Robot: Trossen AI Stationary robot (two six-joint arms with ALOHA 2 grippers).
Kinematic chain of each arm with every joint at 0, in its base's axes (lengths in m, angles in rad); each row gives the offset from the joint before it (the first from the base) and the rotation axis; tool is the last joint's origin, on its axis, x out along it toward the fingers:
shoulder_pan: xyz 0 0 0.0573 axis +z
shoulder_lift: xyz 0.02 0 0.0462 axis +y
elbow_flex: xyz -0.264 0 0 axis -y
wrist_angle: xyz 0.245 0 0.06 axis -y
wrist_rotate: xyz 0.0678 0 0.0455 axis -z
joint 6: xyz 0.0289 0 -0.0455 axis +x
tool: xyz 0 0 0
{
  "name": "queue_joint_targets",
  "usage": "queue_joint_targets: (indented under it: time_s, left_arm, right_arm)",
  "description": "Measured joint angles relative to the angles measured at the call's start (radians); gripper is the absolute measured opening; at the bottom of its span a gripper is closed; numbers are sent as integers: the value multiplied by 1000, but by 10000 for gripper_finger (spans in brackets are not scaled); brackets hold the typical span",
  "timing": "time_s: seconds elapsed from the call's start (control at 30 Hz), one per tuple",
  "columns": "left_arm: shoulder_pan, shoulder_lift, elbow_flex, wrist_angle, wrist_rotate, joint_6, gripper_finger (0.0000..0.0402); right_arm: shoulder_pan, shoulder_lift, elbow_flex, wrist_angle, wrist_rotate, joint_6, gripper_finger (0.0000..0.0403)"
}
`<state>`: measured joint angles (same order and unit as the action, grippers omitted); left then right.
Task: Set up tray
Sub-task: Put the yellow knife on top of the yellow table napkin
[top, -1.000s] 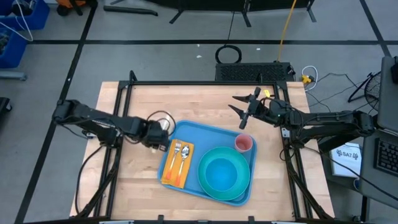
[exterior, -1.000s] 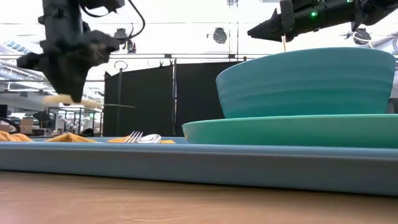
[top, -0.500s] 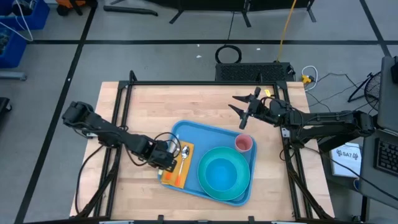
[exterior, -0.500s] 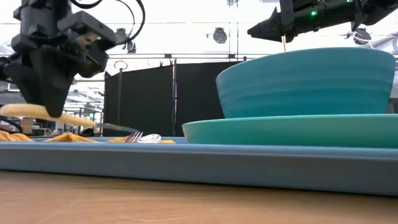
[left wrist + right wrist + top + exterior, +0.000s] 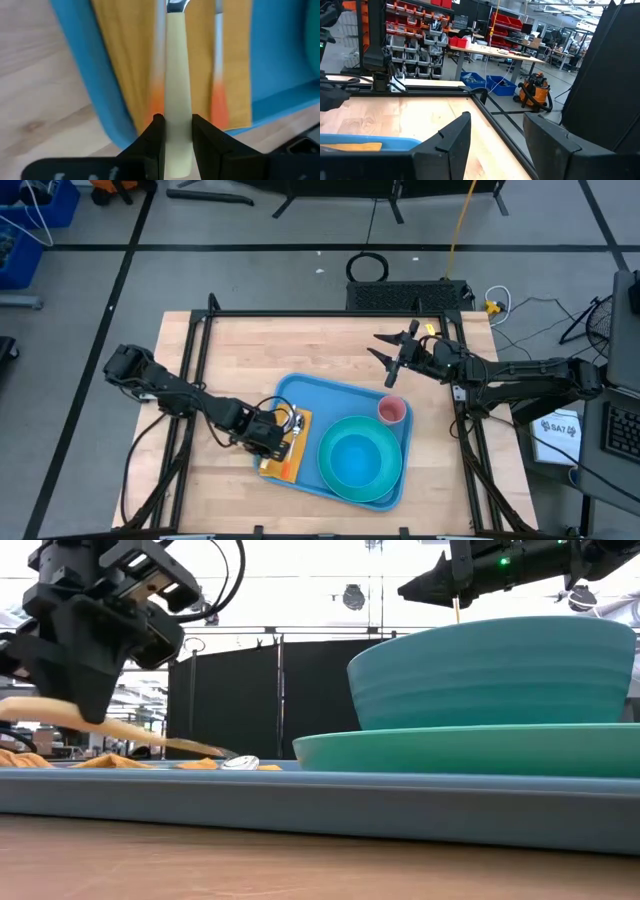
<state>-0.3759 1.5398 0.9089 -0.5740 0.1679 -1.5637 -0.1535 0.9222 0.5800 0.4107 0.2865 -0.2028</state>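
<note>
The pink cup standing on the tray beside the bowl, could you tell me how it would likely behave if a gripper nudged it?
The pink cup looks small and probably light, so a nudge would likely slide it on the smooth blue tray. Standing upright, it might tip and then roll. The turquoise bowl close by could stop it on that side.

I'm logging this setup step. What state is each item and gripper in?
Left gripper: shut on cream-handled utensil, over napkin.
Right gripper: open, empty, above table beyond tray.
Bowl: upright on plate.
Cup: upright in tray.
</note>
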Motion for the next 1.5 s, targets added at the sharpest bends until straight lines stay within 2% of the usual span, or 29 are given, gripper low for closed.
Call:
queue_joint_targets:
  time_s: [0.3,0.67,0.9,1.07,1.23,1.3,1.5]
  left_arm:
    - [-1,-3,0,-179,27,-26,70]
    - [1,-3,0,-156,2,-25,70]
    - [19,3,0,-55,-101,1,70]
    - [22,75,0,-23,11,21,70]
    - [26,125,1,-19,46,36,70]
    - [31,129,2,-16,45,43,87]
    - [35,111,0,-8,67,130,212]
  right_arm:
    - [0,0,0,0,-1,0,171]
    - [0,0,0,4,-3,8,171]
    - [0,0,0,4,-4,8,171]
    - [0,0,0,4,-4,7,171]
    - [0,0,0,4,-4,7,171]
    - [0,0,0,4,-4,7,171]
    - [9,3,0,-17,-5,27,171]
